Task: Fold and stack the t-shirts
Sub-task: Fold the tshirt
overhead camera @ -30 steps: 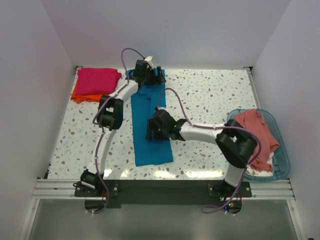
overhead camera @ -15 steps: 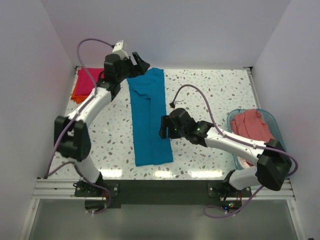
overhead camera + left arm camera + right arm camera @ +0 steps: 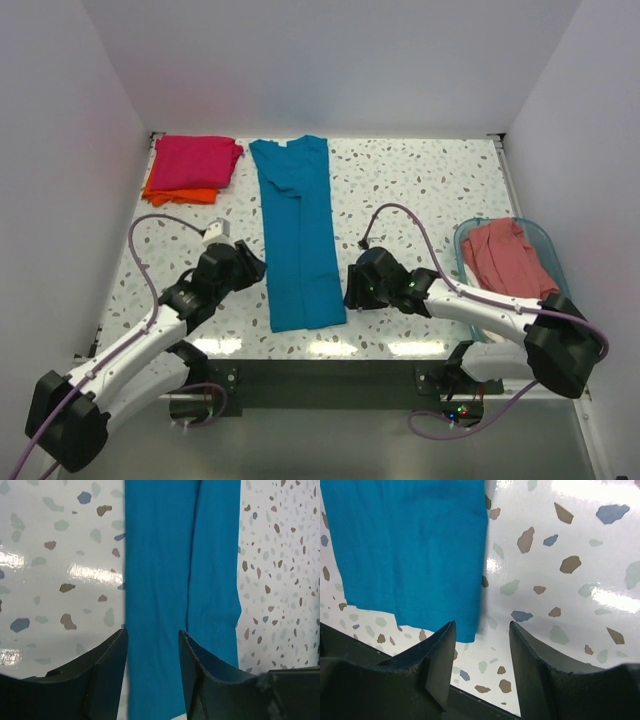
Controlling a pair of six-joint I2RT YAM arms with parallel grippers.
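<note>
A teal blue t-shirt point(image 3: 298, 232) lies folded into a long strip down the middle of the table. It shows in the left wrist view point(image 3: 180, 580) and the right wrist view point(image 3: 405, 545). My left gripper point(image 3: 252, 270) is open and empty beside the strip's lower left edge. My right gripper point(image 3: 350, 290) is open and empty beside its lower right corner. A magenta pink t-shirt point(image 3: 196, 160) lies folded on an orange t-shirt point(image 3: 180, 194) at the far left. A salmon pink t-shirt point(image 3: 508, 262) lies crumpled in the basket point(image 3: 565, 320).
The clear blue-tinted basket stands at the right edge, near my right arm. The black rail point(image 3: 320, 375) runs along the table's near edge. White walls close in the table at the left, back and right.
My left arm has swung back from the shirt's far collar end to the near left side. My right gripper has moved off the shirt's middle to its lower right corner. The shirt lies straighter.
</note>
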